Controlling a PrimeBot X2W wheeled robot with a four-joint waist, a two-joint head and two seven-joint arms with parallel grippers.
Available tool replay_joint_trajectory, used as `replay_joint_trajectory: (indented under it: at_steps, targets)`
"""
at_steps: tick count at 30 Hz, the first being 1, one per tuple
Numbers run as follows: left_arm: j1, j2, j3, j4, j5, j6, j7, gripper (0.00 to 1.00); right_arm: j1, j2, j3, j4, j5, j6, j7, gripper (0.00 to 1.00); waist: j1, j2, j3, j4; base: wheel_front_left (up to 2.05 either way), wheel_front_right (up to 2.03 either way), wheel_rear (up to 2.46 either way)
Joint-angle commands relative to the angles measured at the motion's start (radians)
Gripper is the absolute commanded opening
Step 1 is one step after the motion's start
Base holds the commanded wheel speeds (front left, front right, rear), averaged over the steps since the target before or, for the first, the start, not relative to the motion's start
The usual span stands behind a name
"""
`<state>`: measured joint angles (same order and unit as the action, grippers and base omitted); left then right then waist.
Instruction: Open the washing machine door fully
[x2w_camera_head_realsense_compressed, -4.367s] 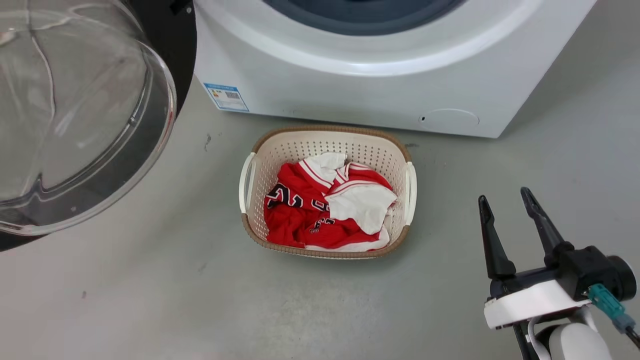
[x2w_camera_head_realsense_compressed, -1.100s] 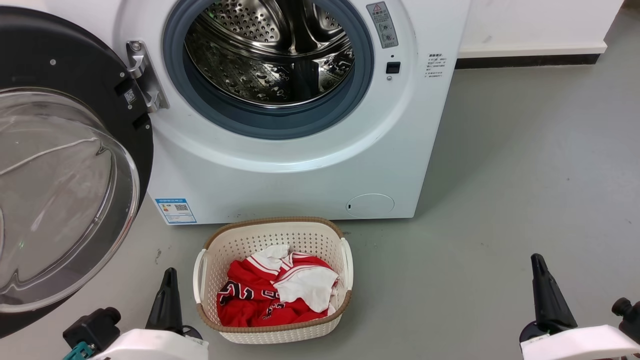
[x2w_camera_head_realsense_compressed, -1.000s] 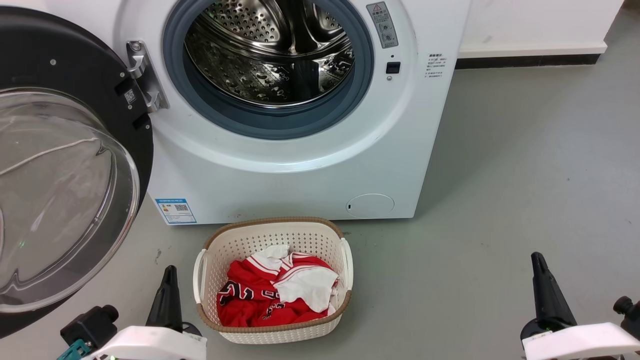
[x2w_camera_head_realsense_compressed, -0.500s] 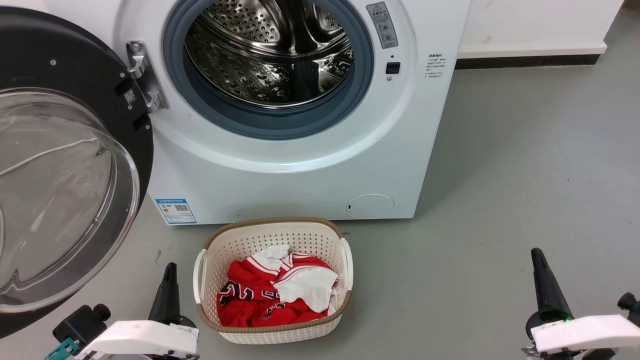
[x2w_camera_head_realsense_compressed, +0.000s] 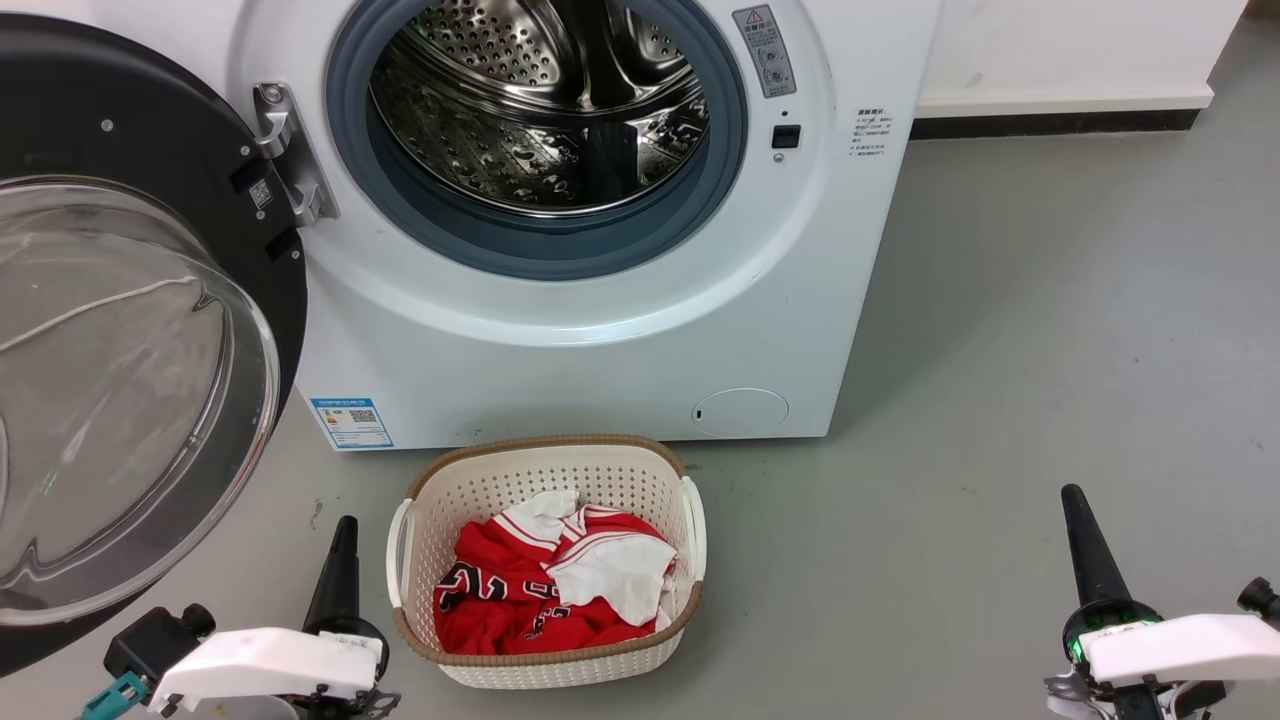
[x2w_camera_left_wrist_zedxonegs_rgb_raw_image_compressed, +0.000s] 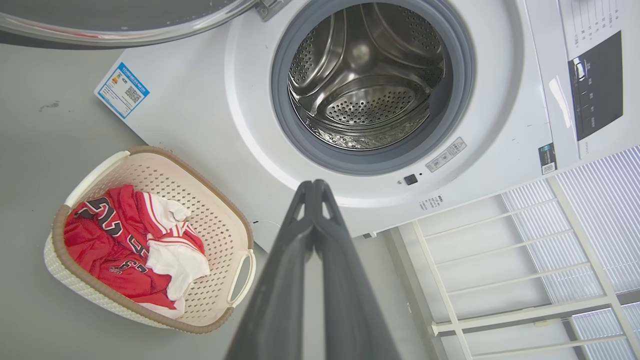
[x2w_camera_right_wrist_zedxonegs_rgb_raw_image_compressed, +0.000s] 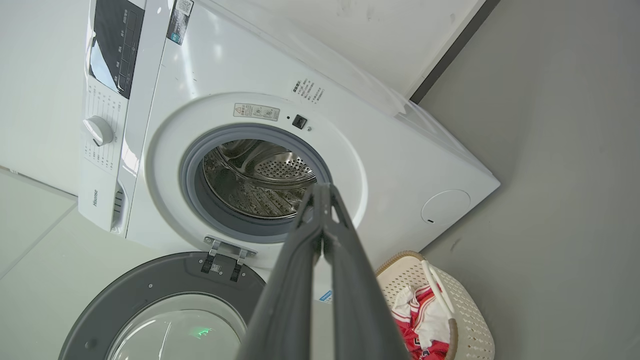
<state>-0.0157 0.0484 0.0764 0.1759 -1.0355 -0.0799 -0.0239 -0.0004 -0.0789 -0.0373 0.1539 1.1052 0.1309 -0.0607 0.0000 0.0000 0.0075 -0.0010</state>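
Grey floor (x2w_camera_head_realsense_compressed: 1000, 350): one door (x2w_camera_head_realsense_compressed: 150, 120), apparently open.

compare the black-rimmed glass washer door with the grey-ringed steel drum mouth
The black-rimmed glass door is swung wide on its hinge; the grey-ringed steel drum mouth sits fixed in the white front. The door bulges out as clear glass; the drum mouth recedes into perforated steel. Both are round.

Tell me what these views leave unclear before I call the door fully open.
washing machine door: left side cut off by the head view's edge; bottom by the right wrist view's edge, partly behind the right gripper.
blue label: print too small to read.
basket floor: hidden under the clothes.
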Motion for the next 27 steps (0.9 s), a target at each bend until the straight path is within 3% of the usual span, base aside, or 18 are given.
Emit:
replay_joint_trajectory:
  at_steps: [1,27]
  targets:
    - [-0.027,0.002,0.005,-0.003,-0.032,-0.012,0.007,0.00,-0.023,-0.007,-0.003,-0.001,0.033,0.000,0.008,0.00,0.0000,0.0000,0.000,0.000,0.00,0.00,0.00]
    - [-0.063,0.002,0.021,0.033,-0.299,-0.032,0.073,0.00,-0.067,-0.005,-0.019,0.043,0.282,0.000,0.074,0.00,0.0000,0.0000,-0.002,0.000,0.00,0.00,0.00]
